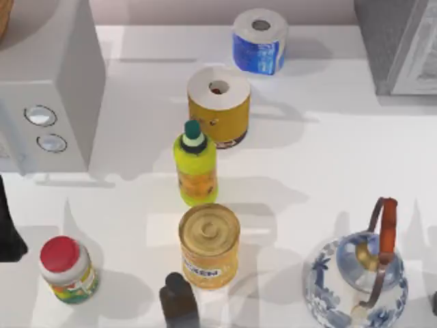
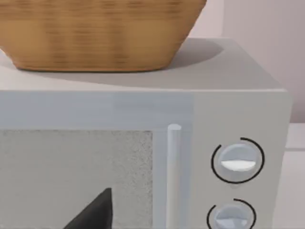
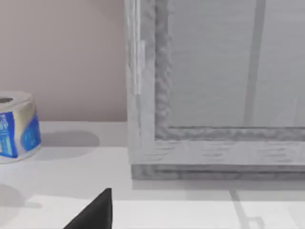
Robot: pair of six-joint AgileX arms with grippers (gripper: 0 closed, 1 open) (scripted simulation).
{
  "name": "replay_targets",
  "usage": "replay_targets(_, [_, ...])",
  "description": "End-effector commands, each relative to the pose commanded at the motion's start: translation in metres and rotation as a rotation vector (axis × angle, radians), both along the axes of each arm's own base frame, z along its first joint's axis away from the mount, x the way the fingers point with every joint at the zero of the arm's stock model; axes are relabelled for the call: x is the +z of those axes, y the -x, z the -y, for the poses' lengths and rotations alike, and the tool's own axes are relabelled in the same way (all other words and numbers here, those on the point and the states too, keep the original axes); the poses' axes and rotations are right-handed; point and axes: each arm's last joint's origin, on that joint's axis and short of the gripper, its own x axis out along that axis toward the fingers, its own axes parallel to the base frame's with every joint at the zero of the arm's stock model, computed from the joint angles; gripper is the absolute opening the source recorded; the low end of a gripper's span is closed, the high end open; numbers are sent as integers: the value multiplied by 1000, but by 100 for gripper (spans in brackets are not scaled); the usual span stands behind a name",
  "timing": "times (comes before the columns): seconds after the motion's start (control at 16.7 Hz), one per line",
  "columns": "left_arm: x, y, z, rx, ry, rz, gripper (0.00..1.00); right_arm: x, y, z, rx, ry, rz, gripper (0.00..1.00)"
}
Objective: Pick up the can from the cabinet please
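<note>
The cabinet stands at the far right corner of the surface, its speckled grey side turned toward the middle and its pale grooved door facing the near edge; in the right wrist view that door is closed, its frame resting on the surface, so whatever it holds is hidden and I cannot tell where the can sits. Just left of the cabinet, near the back edge, stands a blue-wrapped paper roll, with a yellow-wrapped roll nearer the middle. In front of that stands a yellow-green bottle with a dark green cap, then a yellow tin with a gold ribbed lid, and a dark bottle at the near edge. A red-lidded jar stands near left, a blue-and-white teapot near right. At the far left is a white box with two round knobs, carrying a wicker basket. The left arm is a dark shape at the left edge. For either pincer I cannot tell whether it is wide or narrow.
</note>
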Motion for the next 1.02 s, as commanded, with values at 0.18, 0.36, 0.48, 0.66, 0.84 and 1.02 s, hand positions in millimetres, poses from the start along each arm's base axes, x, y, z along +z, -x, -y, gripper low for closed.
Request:
replay_targets(0.18, [0,0,0,0,0,0,100,2,0,0,0,0,-3,100])
replay_targets(0.36, [0,0,0,0,0,0,100,25,0,-1,0,1,-19,100])
replay_targets(0.48, [0,0,0,0,0,0,100,53,-2,-2,-2,3,-28,100])
replay_targets(0.66, [0,0,0,0,0,0,100,109,-11,-5,-5,4,-31,100])
replay_targets(0.84, [0,0,0,0,0,0,100,172,-28,-9,-8,3,-25,100])
replay_targets(1.02, [0,0,0,0,0,0,100,233,-53,-16,-10,2,-14,100])
